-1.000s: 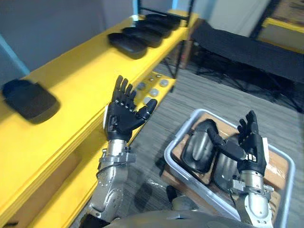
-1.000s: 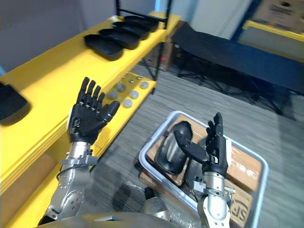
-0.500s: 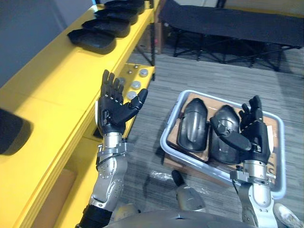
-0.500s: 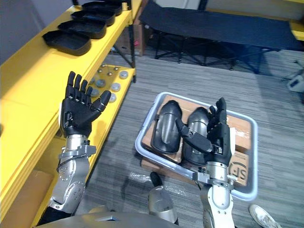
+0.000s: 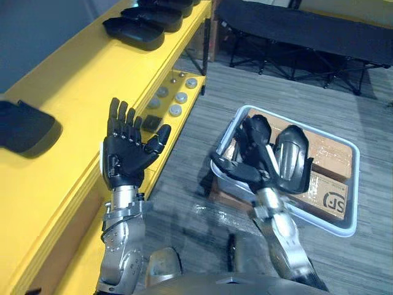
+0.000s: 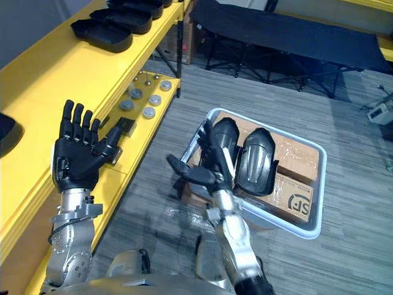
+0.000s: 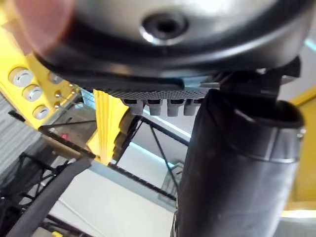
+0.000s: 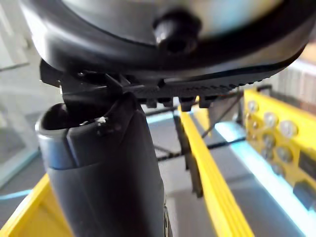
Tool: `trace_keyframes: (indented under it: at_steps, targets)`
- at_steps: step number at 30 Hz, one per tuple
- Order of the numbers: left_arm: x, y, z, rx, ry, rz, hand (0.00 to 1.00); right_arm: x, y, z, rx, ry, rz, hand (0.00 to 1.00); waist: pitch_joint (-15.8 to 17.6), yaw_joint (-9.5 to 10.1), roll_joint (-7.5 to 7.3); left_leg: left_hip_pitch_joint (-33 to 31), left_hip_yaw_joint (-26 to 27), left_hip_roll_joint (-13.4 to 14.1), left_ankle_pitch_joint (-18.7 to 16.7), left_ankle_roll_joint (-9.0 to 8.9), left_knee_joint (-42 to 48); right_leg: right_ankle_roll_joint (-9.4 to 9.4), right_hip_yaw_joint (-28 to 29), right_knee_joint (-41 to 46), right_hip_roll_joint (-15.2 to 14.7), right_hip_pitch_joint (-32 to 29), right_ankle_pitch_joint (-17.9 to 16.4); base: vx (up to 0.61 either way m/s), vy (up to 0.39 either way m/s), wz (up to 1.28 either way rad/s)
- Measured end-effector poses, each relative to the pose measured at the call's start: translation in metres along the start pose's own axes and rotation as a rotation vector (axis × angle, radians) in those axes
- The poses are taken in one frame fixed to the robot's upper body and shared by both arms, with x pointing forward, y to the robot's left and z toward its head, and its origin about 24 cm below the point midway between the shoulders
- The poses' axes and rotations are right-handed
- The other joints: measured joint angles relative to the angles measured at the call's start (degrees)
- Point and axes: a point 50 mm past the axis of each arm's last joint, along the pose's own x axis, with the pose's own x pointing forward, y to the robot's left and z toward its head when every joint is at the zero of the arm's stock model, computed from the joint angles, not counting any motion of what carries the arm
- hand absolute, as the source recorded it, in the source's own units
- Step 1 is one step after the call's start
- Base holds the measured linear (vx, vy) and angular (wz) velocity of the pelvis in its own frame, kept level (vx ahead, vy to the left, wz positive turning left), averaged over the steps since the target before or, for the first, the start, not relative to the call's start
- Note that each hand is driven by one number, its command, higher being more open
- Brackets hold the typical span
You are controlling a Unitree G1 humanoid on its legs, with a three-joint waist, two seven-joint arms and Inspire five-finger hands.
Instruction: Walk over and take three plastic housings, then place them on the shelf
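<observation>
Holding: nothing, in either hand.
Left hand [image 5: 126, 157]: raised with the palm toward the head camera, fingers straight and spread, thumb out to the side. It stands just beside the front edge of the yellow shelf [image 5: 73, 92].
Right hand [image 6: 207, 173]: fingers straight and close together, thumb stuck out toward the robot's left. It hangs over the near left corner of the bin [image 6: 295, 224].
Bin: pale, with rounded corners, on the grey floor [image 5: 344, 104] near the shelf. A cardboard box [image 6: 295, 196] lies inside it.
Housings in the bin: two, dark and glossy, side by side on the box.
Left housing [image 6: 226, 136]: partly behind the right hand's fingers.
Right housing [image 6: 258, 161]: just beside the left one and apart from the hand.
Contact: the right hand's fingers may rest on the left housing, but the head views do not settle it.
Shelf top: a row of housings [image 5: 132, 31] lies at the far end. A lone housing [image 5: 24, 126] sits nearer, well apart from the row and to the left of the left hand.
Lower board: round silver discs [image 5: 178, 101] and a small black block [image 5: 153, 121].
Back: a black cot [image 5: 307, 27] stands beyond the bin.
</observation>
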Motion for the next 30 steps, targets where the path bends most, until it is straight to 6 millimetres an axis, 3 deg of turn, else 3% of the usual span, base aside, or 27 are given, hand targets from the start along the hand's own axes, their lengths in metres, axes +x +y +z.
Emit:
trace_keyframes:
  at_steps: [2,3,4,6,7,9,10,14,17,19,20,22,27,30]
  targets:
    - [-0.001,-0.003,-0.004,-0.037,0.013,0.004,1.0,0.005,0.009,-0.001,-0.03,0.002,0.003,1.0,-0.4,1.31,1.31,-1.4,-1.7,0.4,1.2,-0.58,-2.4,1.69,-1.9,-7.2,3.3,1.0,-0.2,-0.13,-0.139,-0.3]
    - [-0.002,-0.008,-0.006,-0.049,0.024,-0.015,1.0,0.003,0.009,-0.005,-0.039,0.018,-0.015,1.0,-1.6,1.88,3.26,-1.6,-2.7,1.5,3.0,-0.28,-5.1,2.76,-0.6,-15.5,5.8,3.8,-0.3,-0.16,-0.253,-0.72]
    - [0.001,-0.013,-0.007,-0.056,0.023,-0.052,1.0,0.0,0.009,-0.011,-0.029,0.054,-0.048,1.0,-1.8,2.25,1.93,-2.3,0.0,2.7,5.1,-2.31,-5.6,0.99,-0.6,-13.3,4.1,5.1,-5.0,-0.09,-0.212,-0.75]
    - [0.003,-0.011,-0.008,-0.048,0.031,-0.043,1.0,-0.003,0.009,-0.017,-0.013,0.102,-0.067,1.0,-2.0,2.37,-0.23,-2.9,1.9,2.6,5.0,-2.32,-3.8,5.72,-1.0,-18.4,2.7,8.6,-7.5,-0.14,-0.264,-0.81]
    - [0.004,-0.008,-0.011,-0.047,0.047,-0.011,1.0,-0.007,0.006,-0.021,-0.019,0.139,-0.07,1.0,-2.2,2.13,-0.14,-4.4,2.8,4.3,4.6,-2.9,-2.3,6.14,-2.2,-25.6,5.0,10.4,-8.0,-0.17,-0.275,-0.84]
    - [0.0,-0.008,-0.024,-0.085,0.105,0.031,1.0,-0.021,-0.008,-0.028,-0.019,0.197,-0.118,1.0,-2.3,0.34,2.04,-4.6,2.4,7.7,5.5,-3.4,-2.7,4.17,-2.4,-29.7,8.6,11.3,-5.0,-0.17,-0.214,-0.53]
    - [-0.005,-0.008,-0.035,-0.093,0.162,0.043,1.0,-0.038,-0.023,-0.032,0.007,0.247,-0.199,1.0,-2.4,-1.26,2.09,-4.2,2.1,8.7,6.7,-3.4,-3.5,3.55,-2.4,-29.3,10.0,10.8,-4.9,-0.19,-0.167,-0.18]
    - [-0.017,-0.002,-0.051,-0.099,0.261,0.075,1.0,-0.077,-0.045,-0.035,-0.024,0.325,-0.302,1.0,-2.3,-2.87,1.98,-4.1,3.4,9.3,10.2,-0.53,-4.3,1.57,-3.0,-28.6,10.1,9.0,-6.5,-0.11,-0.113,-0.23]
    - [-0.025,-0.003,-0.056,-0.096,0.292,0.05,1.0,-0.092,-0.051,-0.036,-0.021,0.358,-0.332,1.0,-2.6,-3.94,2.37,-4.1,2.3,8.5,12.6,0.0,-4.1,0.89,-1.9,-26.6,9.2,7.1,-6.2,-0.05,-0.054,-0.33]
    - [-0.024,-0.005,-0.055,-0.1,0.29,0.034,1.0,-0.089,-0.053,-0.033,-0.032,0.346,-0.327,1.0,-2.6,-3.82,2.41,-4.0,0.4,7.6,11.0,-0.29,-3.4,0.95,-0.5,-26.3,9.1,6.0,-5.3,-0.01,0.043,-0.45]
    - [-0.024,-0.007,-0.056,-0.106,0.293,0.02,1.0,-0.087,-0.054,-0.03,-0.036,0.329,-0.337,1.0,-3.3,-3.85,3.53,-3.0,-0.1,6.1,8.7,-0.7,-3.9,1.19,0.2,-26.2,8.9,5.5,-4.6,0.03,0.079,-0.29]
    - [-0.024,-0.013,-0.057,-0.112,0.304,-0.019,1.0,-0.085,-0.059,-0.024,-0.046,0.299,-0.366,1.0,-4.1,-3.96,4.42,-0.8,0.0,5.1,7.4,-1.24,-8.5,1.72,0.2,-24.4,8.5,4.4,-4.2,0.06,0.116,-0.18]
    - [-0.023,-0.024,-0.064,-0.044,0.377,-0.128,1.0,-0.08,-0.071,-0.021,-0.042,0.256,-0.518,1.0,-3.1,-3.89,2.47,-1.4,-1.3,1.5,5.8,-3.59,-8.3,4.76,-1.3,-25.6,4.9,4.9,-2.5,-0.04,0.139,0.12]
    - [-0.025,-0.018,-0.065,0.028,0.409,-0.143,1.0,-0.077,-0.08,-0.018,-0.056,0.231,-0.623,1.0,-2.1,-3.43,1.17,-5.0,-2.9,-0.3,4.8,-2.54,-5.6,6.46,-2.3,-29.5,3.2,5.3,0.5,-0.12,0.192,0.23]
